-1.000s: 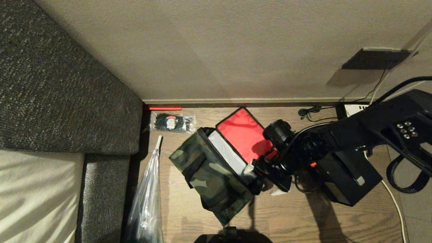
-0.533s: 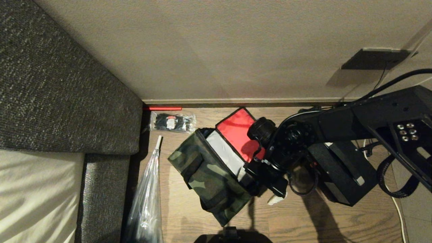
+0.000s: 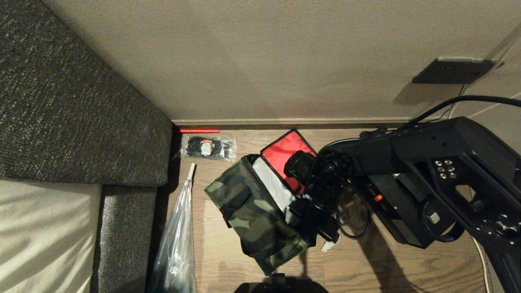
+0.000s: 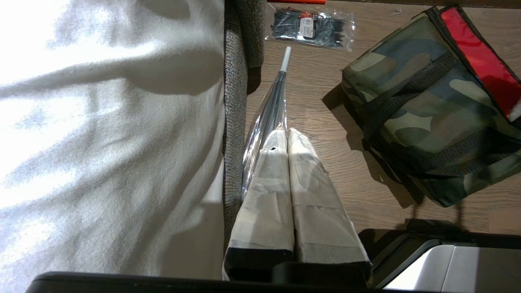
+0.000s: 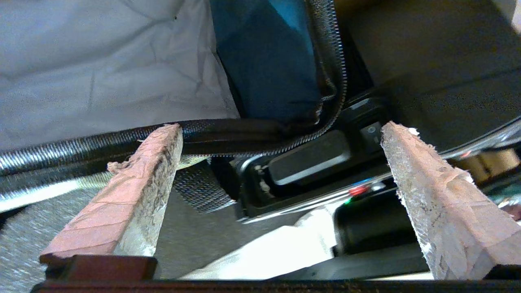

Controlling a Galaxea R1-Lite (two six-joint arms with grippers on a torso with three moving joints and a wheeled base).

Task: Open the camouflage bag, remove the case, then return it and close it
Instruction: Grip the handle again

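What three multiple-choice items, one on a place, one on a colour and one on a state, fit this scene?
1. Where does the case lie?
A. on the floor beside the camouflage bag
B. inside the bag
C. on the sofa

2. The lid lining is
A. blue
B. red
C. yellow

3. The right gripper has its fingers
A. shut
B. closed on the case
C. open

Key: 1 A, the case rests on the wood by the bag; 2 B, the raised lid shows red; 3 C, a wide gap parts them.

The right arm (image 3: 366, 158) hides part of the case (image 3: 407, 219).
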